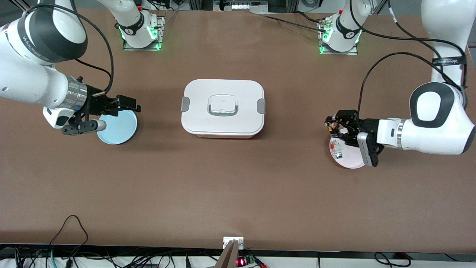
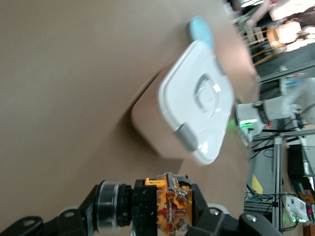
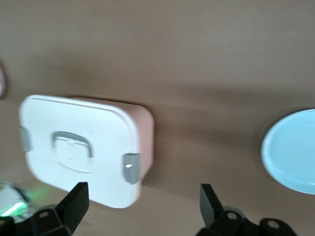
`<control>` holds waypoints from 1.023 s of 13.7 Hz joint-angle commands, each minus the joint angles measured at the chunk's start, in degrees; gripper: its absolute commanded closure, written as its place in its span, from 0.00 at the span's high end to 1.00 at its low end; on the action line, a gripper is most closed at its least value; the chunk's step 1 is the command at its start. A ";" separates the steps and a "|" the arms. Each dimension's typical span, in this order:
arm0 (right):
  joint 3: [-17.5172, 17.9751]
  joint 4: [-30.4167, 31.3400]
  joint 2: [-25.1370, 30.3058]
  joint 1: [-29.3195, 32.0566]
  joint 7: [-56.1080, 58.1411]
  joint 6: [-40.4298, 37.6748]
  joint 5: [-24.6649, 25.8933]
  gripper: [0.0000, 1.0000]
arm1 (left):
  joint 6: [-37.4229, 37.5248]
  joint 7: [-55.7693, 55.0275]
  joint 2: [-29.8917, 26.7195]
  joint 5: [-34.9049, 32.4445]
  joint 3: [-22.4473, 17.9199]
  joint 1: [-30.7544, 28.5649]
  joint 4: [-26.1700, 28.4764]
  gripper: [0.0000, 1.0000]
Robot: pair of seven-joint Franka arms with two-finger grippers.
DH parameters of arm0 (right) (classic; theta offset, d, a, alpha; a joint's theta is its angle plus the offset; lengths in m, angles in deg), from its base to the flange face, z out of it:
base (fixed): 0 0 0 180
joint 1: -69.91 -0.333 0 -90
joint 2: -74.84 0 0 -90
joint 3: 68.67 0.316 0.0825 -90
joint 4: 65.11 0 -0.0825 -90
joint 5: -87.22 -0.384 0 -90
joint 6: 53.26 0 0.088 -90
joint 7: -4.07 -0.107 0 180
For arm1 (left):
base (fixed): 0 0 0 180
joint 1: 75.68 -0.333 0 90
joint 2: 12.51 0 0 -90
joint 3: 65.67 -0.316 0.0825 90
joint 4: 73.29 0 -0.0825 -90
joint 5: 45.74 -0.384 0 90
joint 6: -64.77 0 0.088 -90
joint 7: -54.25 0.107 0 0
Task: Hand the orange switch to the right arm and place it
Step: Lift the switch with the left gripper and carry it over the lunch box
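Left gripper (image 1: 332,128): at the right-centre of the front view, up in the air over the rim of the pink plate (image 1: 351,160); its jaws are clamped on the orange switch (image 1: 330,126).
Orange switch: held between the left gripper's linkage fingers (image 2: 78,218); in the left wrist view it sits at the bottom centre of the frame (image 2: 167,207), black body with an orange end piece showing.
Pink plate: on the table at the left arm's end, in the right part of the front view; small white pieces (image 1: 337,147) lie on it, one with a green top.
Right gripper (image 1: 122,106): at the left-centre of the front view, over the rim of the light blue plate (image 1: 119,131); in the right wrist view the two black fingertips (image 3: 75,199) stand wide apart with nothing between them.
Light blue plate: on the table at the right arm's end, seen at the right edge of the right wrist view (image 3: 291,151).
White lidded box (image 1: 222,108): in the middle of the table, centre of the front view, between the two plates and well apart from both; lid on, grey clips at its two short ends, a handle recess in the top.
Table (image 1: 238,193): brown surface, bare across the lower half of the front view.
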 commanded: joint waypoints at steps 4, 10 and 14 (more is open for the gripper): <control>0.11 -0.08 -3.09 1.84 3.23 -0.31 -19.46 1.00 | -5.76 30.89 4.18 25.97 4.19 3.17 -0.95 0.22; 0.11 2.46 -4.85 2.63 3.06 -1.01 -38.71 1.00 | -20.17 56.40 7.62 50.24 11.76 10.45 0.10 0.20; 0.11 5.01 -6.43 2.37 3.06 -0.58 -50.50 1.00 | -29.33 66.08 8.23 68.33 11.76 21.16 0.81 0.20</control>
